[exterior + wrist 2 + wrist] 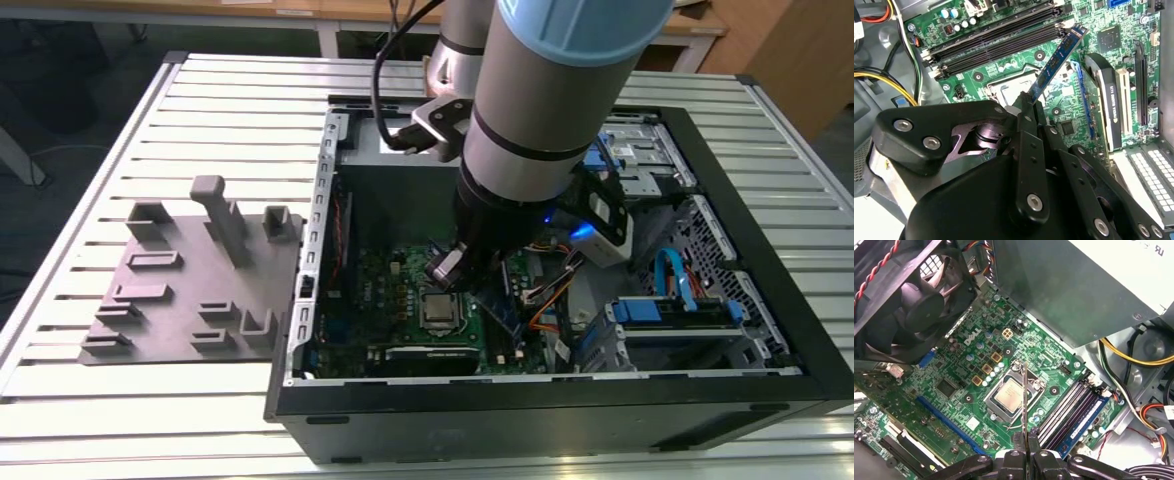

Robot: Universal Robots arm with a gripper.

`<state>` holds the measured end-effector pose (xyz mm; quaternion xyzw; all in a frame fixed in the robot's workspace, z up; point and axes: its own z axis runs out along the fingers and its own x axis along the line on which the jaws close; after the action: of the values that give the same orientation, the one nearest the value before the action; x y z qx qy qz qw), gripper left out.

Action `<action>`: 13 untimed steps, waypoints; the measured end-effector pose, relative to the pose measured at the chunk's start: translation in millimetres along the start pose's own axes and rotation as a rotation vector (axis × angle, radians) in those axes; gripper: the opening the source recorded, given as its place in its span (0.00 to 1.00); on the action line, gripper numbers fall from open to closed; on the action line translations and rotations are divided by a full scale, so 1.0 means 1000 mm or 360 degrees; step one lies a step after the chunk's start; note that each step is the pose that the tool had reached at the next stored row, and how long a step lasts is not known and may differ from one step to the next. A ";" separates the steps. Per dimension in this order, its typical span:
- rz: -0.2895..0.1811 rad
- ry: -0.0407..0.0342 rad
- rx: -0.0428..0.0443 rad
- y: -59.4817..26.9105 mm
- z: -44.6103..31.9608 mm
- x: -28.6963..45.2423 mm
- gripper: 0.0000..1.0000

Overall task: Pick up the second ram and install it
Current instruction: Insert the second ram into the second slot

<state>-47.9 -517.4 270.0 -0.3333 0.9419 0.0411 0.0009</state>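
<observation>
At the exterior view's left, a grey holder block [187,290] is set on the slatted table [80,190], just beside the open computer case [561,410]. In the frame's centre, the arm [534,110] is seen reaching down between the case walls, with the gripper [447,268] held above the motherboard [380,290], near the processor socket [441,312]. In both wrist views the claw is clamped narrowly on one end of the second ram [1056,57] [1025,400]. The ram is held over the socket, beside the memory slots [994,40] and not seated in them. At the right, open room is bounded by cables [547,300] and a blue drive bay [674,312].
</observation>
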 end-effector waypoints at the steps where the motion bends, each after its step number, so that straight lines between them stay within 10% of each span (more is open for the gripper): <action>1: 0.0005 0.0000 0.0000 0.0000 0.0000 0.0000 0.14; 13: 0.0103 -0.0002 0.0011 -0.0001 0.0003 -0.0001 0.14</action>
<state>-47.7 -517.5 269.7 -0.3027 0.9523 0.0380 0.0012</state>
